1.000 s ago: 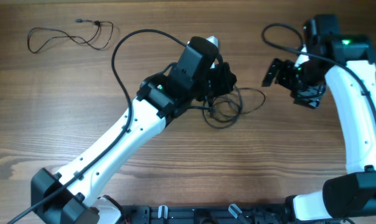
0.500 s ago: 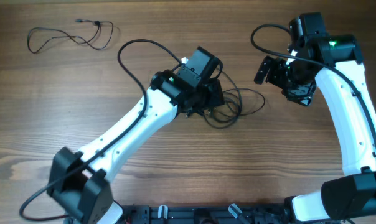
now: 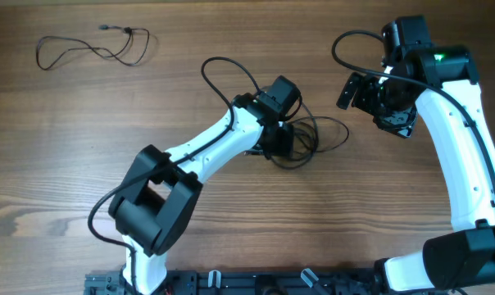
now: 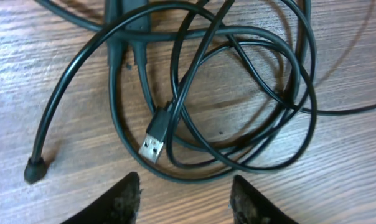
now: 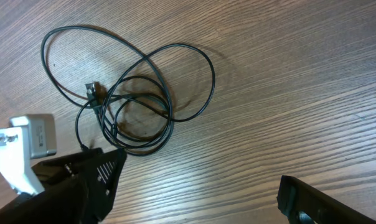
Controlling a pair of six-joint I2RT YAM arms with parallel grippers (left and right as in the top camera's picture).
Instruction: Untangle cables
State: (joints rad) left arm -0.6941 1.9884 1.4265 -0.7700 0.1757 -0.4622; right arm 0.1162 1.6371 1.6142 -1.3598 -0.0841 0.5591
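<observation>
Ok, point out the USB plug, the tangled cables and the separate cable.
USB plug [image 4: 152, 139], left wrist view, its middle.
tangled cables [image 5: 135, 93], right wrist view, centre of bunch.
separate cable [image 3: 96, 50], overhead view, middle stretch.

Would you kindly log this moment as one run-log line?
phase: untangling | left claw: open, at tangled cables | right claw: open, empty | separate cable: lying apart, far left

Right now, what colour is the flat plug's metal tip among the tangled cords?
Silver, on the black USB plug; the left wrist view shows it best.

Robotics lab: two robot arms at wooden table.
</observation>
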